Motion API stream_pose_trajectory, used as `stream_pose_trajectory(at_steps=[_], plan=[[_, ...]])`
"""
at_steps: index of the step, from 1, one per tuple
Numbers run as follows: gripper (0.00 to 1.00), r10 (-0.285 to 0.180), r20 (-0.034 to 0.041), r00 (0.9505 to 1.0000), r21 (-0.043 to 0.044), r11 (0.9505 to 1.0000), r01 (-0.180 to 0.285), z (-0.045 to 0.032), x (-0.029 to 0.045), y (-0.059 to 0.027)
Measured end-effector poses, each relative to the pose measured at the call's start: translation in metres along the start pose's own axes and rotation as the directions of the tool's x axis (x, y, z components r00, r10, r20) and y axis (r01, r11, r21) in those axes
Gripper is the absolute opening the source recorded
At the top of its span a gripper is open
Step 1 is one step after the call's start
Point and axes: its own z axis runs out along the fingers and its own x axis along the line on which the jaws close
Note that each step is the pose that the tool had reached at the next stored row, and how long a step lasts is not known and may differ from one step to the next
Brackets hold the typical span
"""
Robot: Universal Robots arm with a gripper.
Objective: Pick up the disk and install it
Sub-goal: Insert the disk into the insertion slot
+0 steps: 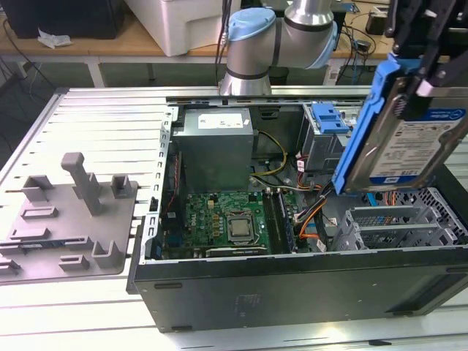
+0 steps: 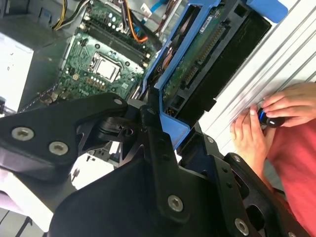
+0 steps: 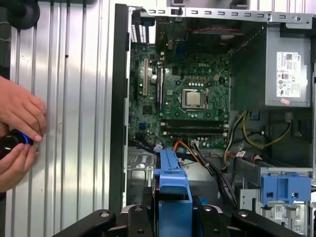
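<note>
Black gripper (image 2: 165, 123) sits clamped on the disk (image 1: 409, 139), its jaws pressing the blue carrier frame from both sides. In the exterior view the disk hangs tilted in the air over the open case (image 1: 292, 292), at the exterior view's right, above the drive cage (image 1: 395, 223) and apart from it. Deeper in the case lie the motherboard (image 1: 227, 219) and power supply (image 1: 216, 146). A person's hands (image 3: 19, 123) rest on the ribbed table (image 3: 74, 123) beside the case.

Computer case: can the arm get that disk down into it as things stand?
Probably yes. The case lies open on top, and the fingers hold the disk above its metal drive cage; loose cables beside it might snag.
</note>
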Motion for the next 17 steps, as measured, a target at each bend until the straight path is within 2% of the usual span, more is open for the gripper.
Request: stream_pose_trajectory(at_steps=[5, 8, 11, 17], plan=[[0.37, 0.0, 0.0009, 1.0, 0.0, 1.0, 0.0, -0.0005, 0.0016, -0.0173], [0.37, 0.0, 0.0017, 1.0, 0.0001, 1.0, 0.0, -0.0005, 0.0019, -0.0242], [0.37, 0.0, 0.0021, 1.0, 0.0001, 1.0, 0.0, -0.0005, 0.0019, -0.0281], [0.37, 0.0, 0.0021, 1.0, 0.0001, 1.0, 0.0, -0.0005, 0.002, -0.0286]])
